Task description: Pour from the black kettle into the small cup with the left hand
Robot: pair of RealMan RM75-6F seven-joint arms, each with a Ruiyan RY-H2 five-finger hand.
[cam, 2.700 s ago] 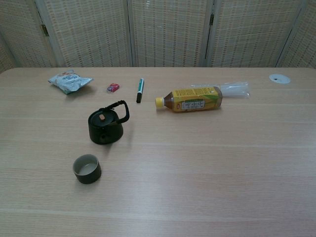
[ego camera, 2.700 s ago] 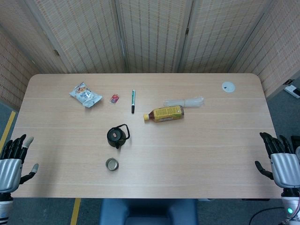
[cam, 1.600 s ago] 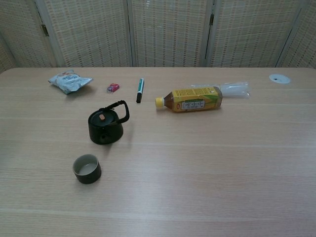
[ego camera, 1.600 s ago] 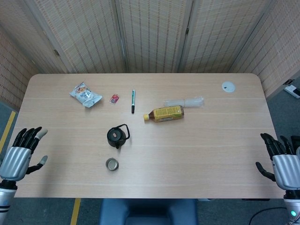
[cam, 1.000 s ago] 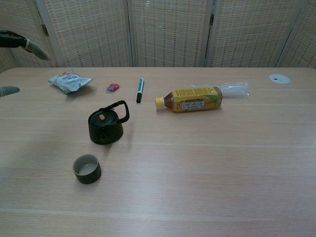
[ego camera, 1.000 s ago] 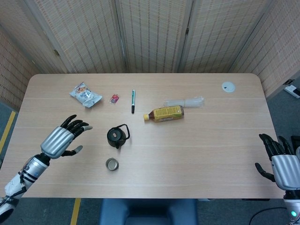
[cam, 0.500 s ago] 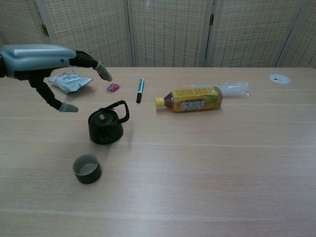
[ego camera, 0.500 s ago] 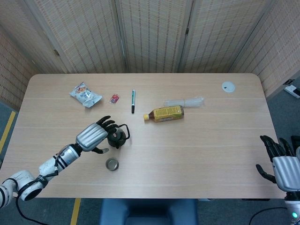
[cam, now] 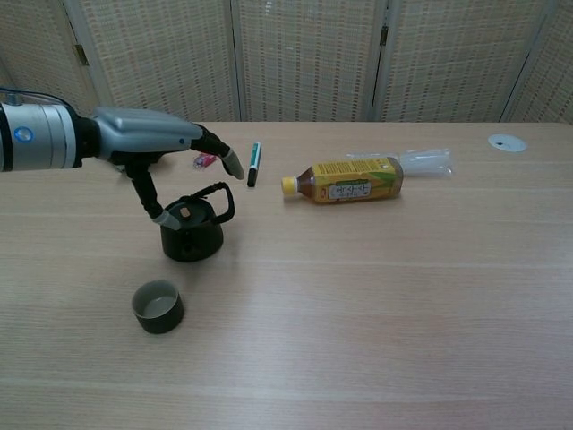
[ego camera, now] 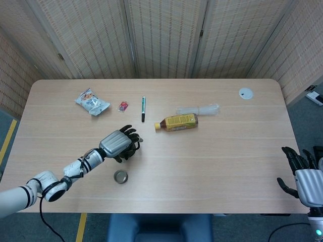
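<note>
Since half a second ago, the left hand (cam: 148,134) has moved further right and is now above the black kettle (cam: 191,230), with fingers spread and holding nothing; the thumb tip is close to the lid, but contact I cannot tell. The kettle stands upright on the table (ego camera: 212,161), its arched handle (cam: 218,199) leaning to the far right. The small cup (cam: 158,306) stands with its mouth up, near the kettle on the robot's side and apart from it. The right hand (ego camera: 304,174) is at the table's right edge, fingers apart and empty. Further back a yellow bottle (ego camera: 176,122) lies on its side, cap to the left, and a pen (ego camera: 143,108) lies pointing away from the robot. Woven folding screens (ego camera: 161,35) stand behind the light wooden table.
</note>
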